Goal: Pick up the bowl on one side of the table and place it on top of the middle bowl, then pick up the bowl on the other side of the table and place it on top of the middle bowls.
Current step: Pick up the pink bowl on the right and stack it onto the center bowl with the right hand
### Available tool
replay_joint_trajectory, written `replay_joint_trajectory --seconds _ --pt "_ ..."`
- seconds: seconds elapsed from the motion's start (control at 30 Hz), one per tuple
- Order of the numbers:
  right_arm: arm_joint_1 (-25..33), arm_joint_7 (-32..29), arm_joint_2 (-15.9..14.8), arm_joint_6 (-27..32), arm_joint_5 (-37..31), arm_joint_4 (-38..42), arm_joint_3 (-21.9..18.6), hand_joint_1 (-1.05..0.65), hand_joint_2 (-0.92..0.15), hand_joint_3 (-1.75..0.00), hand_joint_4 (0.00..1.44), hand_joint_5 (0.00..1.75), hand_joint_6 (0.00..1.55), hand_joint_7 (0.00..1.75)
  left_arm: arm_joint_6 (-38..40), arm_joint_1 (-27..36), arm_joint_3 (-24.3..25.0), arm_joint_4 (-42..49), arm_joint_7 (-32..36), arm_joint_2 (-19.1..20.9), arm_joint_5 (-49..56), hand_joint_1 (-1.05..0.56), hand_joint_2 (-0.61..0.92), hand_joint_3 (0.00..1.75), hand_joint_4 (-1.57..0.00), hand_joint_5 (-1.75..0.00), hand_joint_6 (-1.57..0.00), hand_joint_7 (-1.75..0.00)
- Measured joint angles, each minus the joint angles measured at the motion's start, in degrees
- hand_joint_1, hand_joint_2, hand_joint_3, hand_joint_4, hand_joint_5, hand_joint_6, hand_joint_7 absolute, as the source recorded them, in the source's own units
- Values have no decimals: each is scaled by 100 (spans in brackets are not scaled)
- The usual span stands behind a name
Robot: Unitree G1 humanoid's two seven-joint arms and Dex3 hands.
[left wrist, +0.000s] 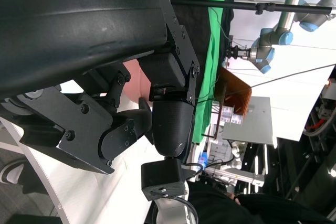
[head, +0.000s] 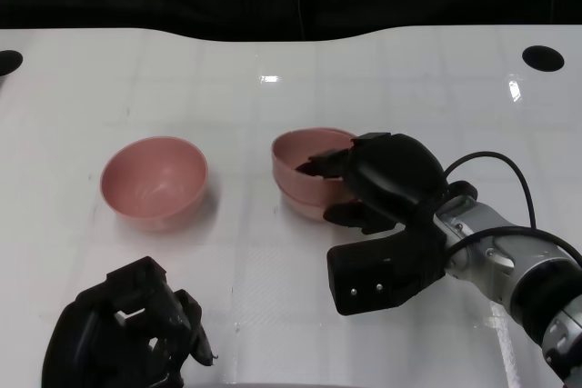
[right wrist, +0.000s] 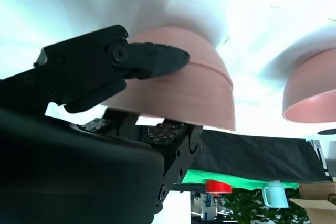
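Observation:
Two pink bowls sit nested at the table's middle, the upper bowl (head: 305, 154) inside the middle bowl (head: 307, 201). My right hand (head: 382, 184) is opening around the upper bowl's right rim, one finger inside and the others on the outer wall. In the right wrist view a finger (right wrist: 157, 60) lies against the nested bowls (right wrist: 199, 90). A third pink bowl (head: 155, 181) (right wrist: 312, 95) stands alone on the left. My left hand (head: 136, 333) (left wrist: 131, 103) hovers at the front left edge, holding nothing, well short of that bowl.
The white table (head: 273, 279) has a round black hole at the far right (head: 544, 58) and another at the far left (head: 7, 62). A dark backdrop runs along its far edge. A black cable (head: 496, 163) loops above my right forearm.

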Motion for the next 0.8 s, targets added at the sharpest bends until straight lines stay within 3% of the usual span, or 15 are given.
replay_joint_trajectory --seconds 0.33,0.6,0.8 --pt "33 -65 -68 70 -21 -335 33 -70 -92 -41 25 20 37 0 20 17 -2 -21 56 1 0 -5 56 102 -93 -160 -93 -140" --pt "498 -76 -305 277 -31 -1361 65 -71 -92 -44 16 18 27 0 18 16 2 -21 53 9 -1 -6 57 100 -93 -159 -93 -139" --pt "1089 -93 -653 210 86 -2436 -201 -68 -92 -44 13 20 24 0 9 12 3 -12 53 15 20 -6 59 97 -92 -160 -92 -139"
